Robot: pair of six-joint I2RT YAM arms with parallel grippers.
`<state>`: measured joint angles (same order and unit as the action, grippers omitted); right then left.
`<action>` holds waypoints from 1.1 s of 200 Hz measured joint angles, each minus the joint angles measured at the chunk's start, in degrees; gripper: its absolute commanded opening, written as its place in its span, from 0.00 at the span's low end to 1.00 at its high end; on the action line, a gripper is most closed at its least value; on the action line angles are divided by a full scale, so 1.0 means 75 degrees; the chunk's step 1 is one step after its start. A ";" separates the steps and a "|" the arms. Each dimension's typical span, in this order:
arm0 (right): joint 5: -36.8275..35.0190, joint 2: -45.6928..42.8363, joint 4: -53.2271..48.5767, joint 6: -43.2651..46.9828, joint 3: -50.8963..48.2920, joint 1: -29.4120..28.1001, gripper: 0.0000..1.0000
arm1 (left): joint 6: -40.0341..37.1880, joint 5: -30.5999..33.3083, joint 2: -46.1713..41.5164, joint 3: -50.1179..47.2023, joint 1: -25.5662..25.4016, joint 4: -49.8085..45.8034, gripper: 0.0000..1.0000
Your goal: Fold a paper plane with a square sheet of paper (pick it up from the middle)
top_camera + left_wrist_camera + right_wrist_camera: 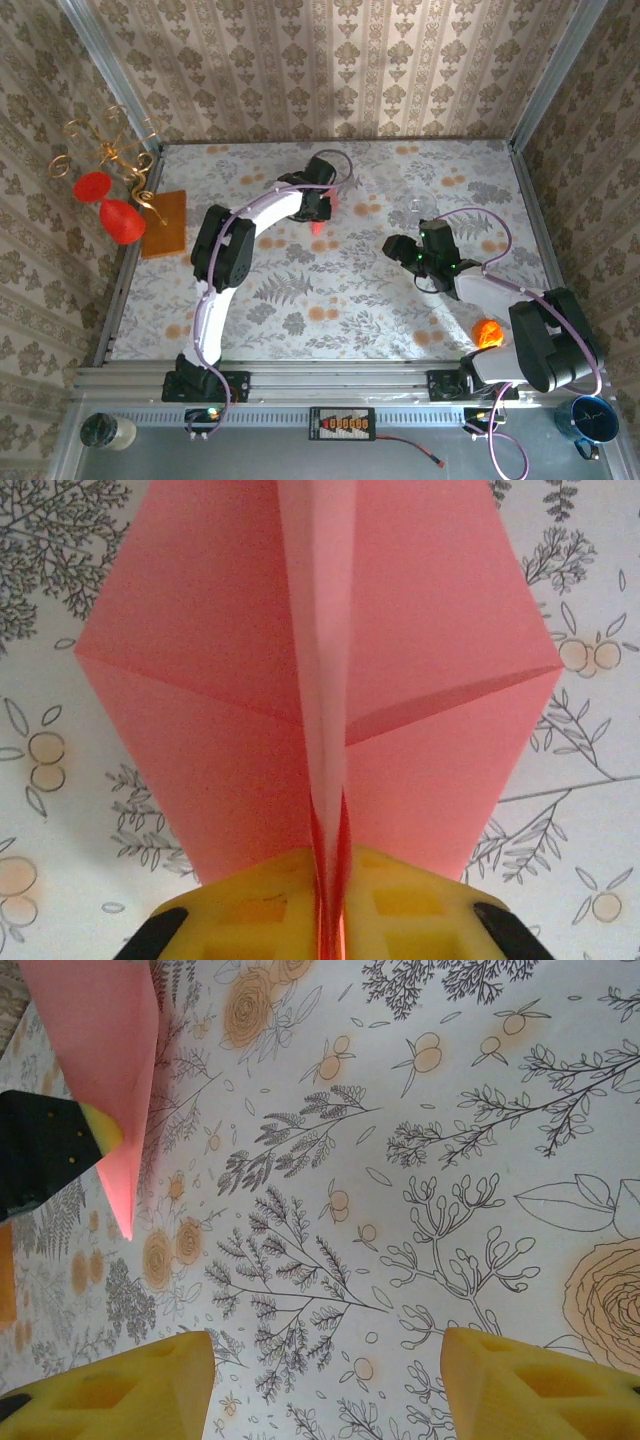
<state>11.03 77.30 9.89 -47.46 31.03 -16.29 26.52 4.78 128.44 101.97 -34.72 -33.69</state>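
Near the overhead frame's upper middle, the left gripper [328, 885] is pinching the paper plane [200, 680] by its centre fold, while the right gripper [325, 1380] is hovering open at centre right.

The paper plane [420, 660] is showing smooth, matt pink paper, sharply creased. The yellow pads [410, 910] of the left gripper [330, 910] are looking like matt, rubbery plastic. The table cover [400, 1160] is lying smooth and matt, the rail [330, 378] gleaming as metal.
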 measured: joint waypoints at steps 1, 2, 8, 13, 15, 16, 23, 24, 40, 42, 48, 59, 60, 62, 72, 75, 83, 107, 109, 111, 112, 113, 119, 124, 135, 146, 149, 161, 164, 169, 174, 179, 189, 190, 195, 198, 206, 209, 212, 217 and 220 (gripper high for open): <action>0.0003 0.0000 0.0000 0.0000 0.0000 0.0003 0.63 | -0.0003 0.0000 0.0006 0.0006 0.0000 0.0000 0.16; 0.0006 0.0000 -0.0003 0.0000 -0.0003 0.0006 0.63 | 0.0000 0.0000 0.0020 0.0015 0.0000 -0.0003 0.17; 0.0023 0.0000 -0.0003 0.0000 -0.0003 0.0026 0.63 | 0.0009 -0.0003 0.0055 0.0050 0.0000 -0.0023 0.18; 0.0029 0.0000 -0.0003 0.0000 -0.0003 0.0038 0.63 | 0.0035 0.0000 0.0073 0.0058 0.0000 -0.0044 0.18; 0.0038 0.0000 -0.0003 0.0000 -0.0003 0.0041 0.63 | 0.0032 -0.0003 0.0082 0.0058 0.0000 -0.0050 0.18; 0.0041 0.0000 -0.0003 0.0000 -0.0003 0.0041 0.63 | 0.0035 -0.0003 0.0085 0.0058 0.0000 -0.0052 0.18; 0.0052 0.0000 -0.0003 0.0000 -0.0003 0.0050 0.63 | 0.0052 -0.0003 0.0102 0.0058 0.0000 -0.0093 0.19; 0.0055 0.0000 -0.0003 0.0000 -0.0003 0.0050 0.63 | 0.0055 -0.0003 0.0105 0.0058 0.0000 -0.0105 0.19; 0.0105 0.0000 -0.0003 0.0000 -0.0003 0.0070 0.63 | 0.0061 -0.0006 0.0157 0.0073 0.0000 -0.0154 0.20; 0.0111 0.0000 -0.0003 0.0000 -0.0003 0.0073 0.63 | 0.0061 -0.0006 0.0169 0.0073 0.0000 -0.0163 0.20; 0.0131 0.0000 0.0000 -0.0003 -0.0003 0.0076 0.63 | 0.0058 -0.0009 0.0189 0.0082 0.0000 -0.0172 0.20; 0.0149 0.0000 0.0000 -0.0003 -0.0003 0.0076 0.63 | 0.0058 -0.0009 0.0233 0.0108 0.0000 -0.0213 0.21; 0.0154 0.0000 0.0000 -0.0003 -0.0003 0.0076 0.63 | 0.0061 -0.0009 0.0239 0.0111 0.0000 -0.0216 0.21; 0.0163 0.0000 0.0000 -0.0003 -0.0003 0.0076 0.63 | 0.0061 -0.0009 0.0251 0.0117 0.0000 -0.0221 0.21; 0.0181 0.0000 0.0000 -0.0003 -0.0003 0.0076 0.63 | 0.0058 -0.0003 0.0289 0.0149 0.0000 -0.0251 0.21; 0.0187 0.0003 0.0000 -0.0006 -0.0003 0.0076 0.63 | 0.0058 0.0000 0.0303 0.0172 0.0000 -0.0265 0.21; 0.0192 0.0006 0.0003 -0.0006 -0.0003 0.0076 0.63 | 0.0058 -0.0003 0.0315 0.0224 0.0000 -0.0289 0.22; 0.0192 0.0032 0.0006 -0.0009 -0.0003 0.0076 0.63 | 0.0058 0.0026 0.0402 0.0338 0.0000 -0.0350 0.25; 0.0195 0.0035 0.0006 -0.0009 -0.0003 0.0076 0.63 | 0.0058 0.0029 0.0411 0.0353 0.0000 -0.0367 0.25; 0.0195 0.0041 0.0006 -0.0009 -0.0003 0.0076 0.63 | 0.0061 0.0029 0.0414 0.0364 0.0000 -0.0376 0.25; 0.0195 0.0044 0.0006 -0.0009 -0.0003 0.0076 0.63 | 0.0061 0.0032 0.0414 0.0370 0.0000 -0.0385 0.25; 0.0195 0.0044 0.0006 -0.0009 -0.0003 0.0076 0.63 | 0.0061 0.0032 0.0414 0.0373 0.0000 -0.0391 0.25; 0.0198 0.0047 0.0003 -0.0009 -0.0003 0.0076 0.63 | 0.0061 0.0044 0.0428 0.0411 0.0000 -0.0428 0.25; 0.0195 0.0052 0.0003 -0.0009 -0.0003 0.0076 0.63 | 0.0064 0.0079 0.0458 0.0455 -0.0003 -0.0463 0.25; 0.0195 0.0052 0.0003 -0.0006 -0.0003 0.0076 0.63 | 0.0079 0.0160 0.0542 0.0580 -0.0003 -0.0542 0.28; 0.0195 0.0052 0.0000 -0.0006 -0.0003 0.0076 0.63 | 0.0125 0.0230 0.0603 0.0685 -0.0006 -0.0586 0.30; 0.0195 0.0052 0.0000 -0.0006 -0.0003 0.0076 0.63 | 0.0125 0.0245 0.0618 0.0711 -0.0006 -0.0595 0.30; 0.0195 0.0052 0.0000 -0.0006 -0.0003 0.0076 0.63 | 0.0210 0.0312 0.0659 0.0775 -0.0006 -0.0609 0.33; 0.0195 0.0052 -0.0003 -0.0006 -0.0003 0.0076 0.63 | 0.0224 0.0323 0.0664 0.0781 -0.0006 -0.0609 0.34; 0.0195 0.0052 -0.0003 -0.0006 -0.0003 0.0076 0.63 | 0.0271 0.0344 0.0670 0.0804 -0.0006 -0.0624 0.35; 0.0195 0.0052 -0.0003 -0.0006 -0.0003 0.0076 0.63 | 0.0321 0.0361 0.0682 0.0813 -0.0006 -0.0627 0.36; 0.0195 0.0052 -0.0003 -0.0006 -0.0003 0.0076 0.63 | 0.0353 0.0373 0.0685 0.0819 -0.0006 -0.0627 0.37; 0.0195 0.0052 -0.0003 -0.0006 -0.0003 0.0076 0.63 | 0.0449 0.0382 0.0705 0.0833 -0.0006 -0.0627 0.39; 0.0195 0.0052 -0.0003 -0.0006 -0.0003 0.0079 0.63 | 0.0455 0.0382 0.0711 0.0839 -0.0006 -0.0627 0.39; 0.0195 0.0052 -0.0003 -0.0006 -0.0003 0.0082 0.63 | 0.0510 0.0388 0.0717 0.0857 -0.0006 -0.0627 0.40; 0.0195 0.0052 -0.0003 -0.0006 -0.0003 0.0082 0.63 | 0.0536 0.0396 0.0729 0.0868 -0.0009 -0.0627 0.40; 0.0195 0.0052 -0.0003 -0.0006 -0.0003 0.0090 0.63 | 0.0621 0.0405 0.0749 0.0903 -0.0009 -0.0638 0.40; 0.0192 0.0052 -0.0003 -0.0006 -0.0003 0.0090 0.63 | 0.0647 0.0411 0.0761 0.0921 -0.0009 -0.0644 0.41; 0.0195 0.0052 -0.0003 -0.0006 -0.0003 0.0090 0.63 | 0.0676 0.0417 0.0769 0.0941 -0.0006 -0.0653 0.40; 0.0192 0.0052 -0.0003 -0.0006 -0.0003 0.0090 0.63 | 0.0726 0.0431 0.0784 0.0965 -0.0006 -0.0659 0.41; 0.0192 0.0052 -0.0003 -0.0006 -0.0003 0.0090 0.63 | 0.0755 0.0437 0.0787 0.0976 -0.0006 -0.0659 0.41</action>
<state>12.47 77.69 9.87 -47.51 31.00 -15.62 32.18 8.05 134.34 109.30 -34.76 -38.63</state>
